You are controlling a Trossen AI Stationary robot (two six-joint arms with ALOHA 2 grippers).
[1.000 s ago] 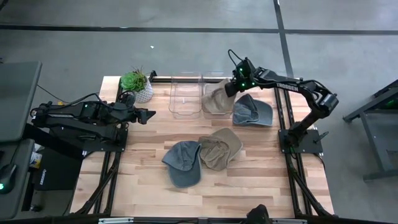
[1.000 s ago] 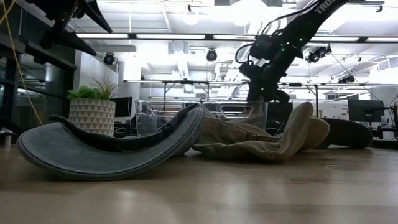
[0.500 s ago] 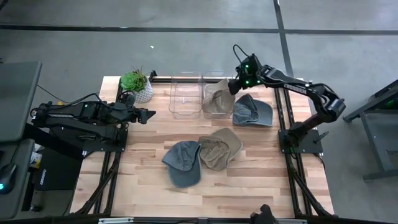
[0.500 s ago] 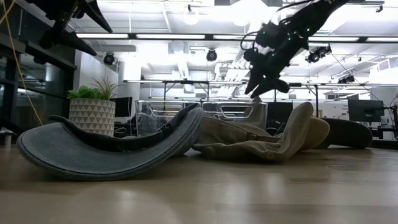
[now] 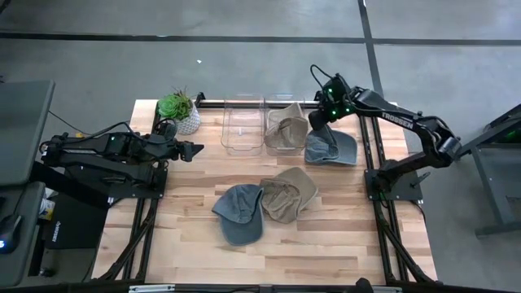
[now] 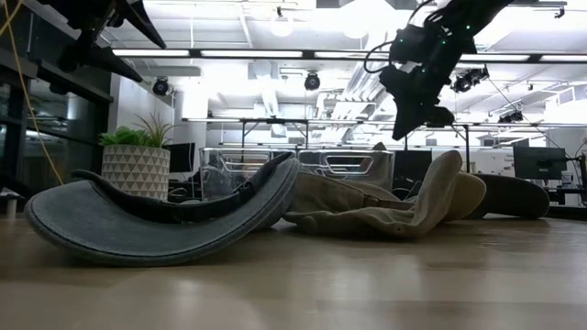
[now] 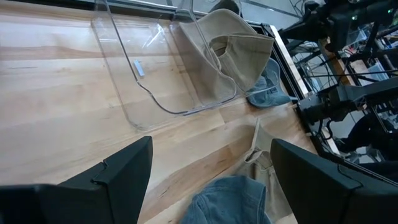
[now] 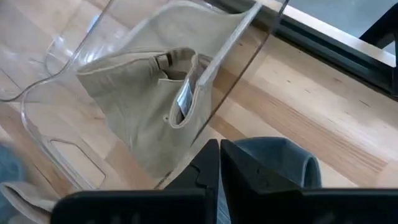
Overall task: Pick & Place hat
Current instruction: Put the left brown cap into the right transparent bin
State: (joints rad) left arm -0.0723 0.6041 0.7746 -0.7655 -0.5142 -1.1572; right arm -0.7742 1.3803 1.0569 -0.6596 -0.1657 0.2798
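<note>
On the light wooden slatted table [image 5: 187, 203], two clear plastic bins stand side by side at the far edge. The left clear bin [image 5: 242, 124] holds nothing visible, while the right clear bin [image 5: 285, 126] contains a crumpled tan cloth cap [image 5: 285, 130], its buckle strap and a small inner label showing in the right wrist view [image 8: 155, 106]; the label's print is too small to read.

The right gripper [image 5: 319, 122] hangs above the table just beside that bin, over the edge of a dark blue-grey cap [image 5: 332, 145] lying flat to the bin's right. Its two dark fingers [image 8: 211, 171] are pressed together with nothing between them. White lettering on the right arm's forearm reads "TROSSEN" in the high view. In the low view the same gripper [image 6: 417, 115] hangs raised well above the hats.

Nearer the front, a second blue-grey denim cap [image 5: 240, 213] lies touching a second tan cap [image 5: 289, 195]; in the low view the denim cap [image 6: 156, 220] fills the foreground, brim curling upward.

The left gripper [image 5: 195, 149] waits at the table's left side, near a green succulent in a white patterned pot [image 5: 181, 110]. Its fingers [image 7: 118, 180] stand wide apart, holding nothing.
</note>
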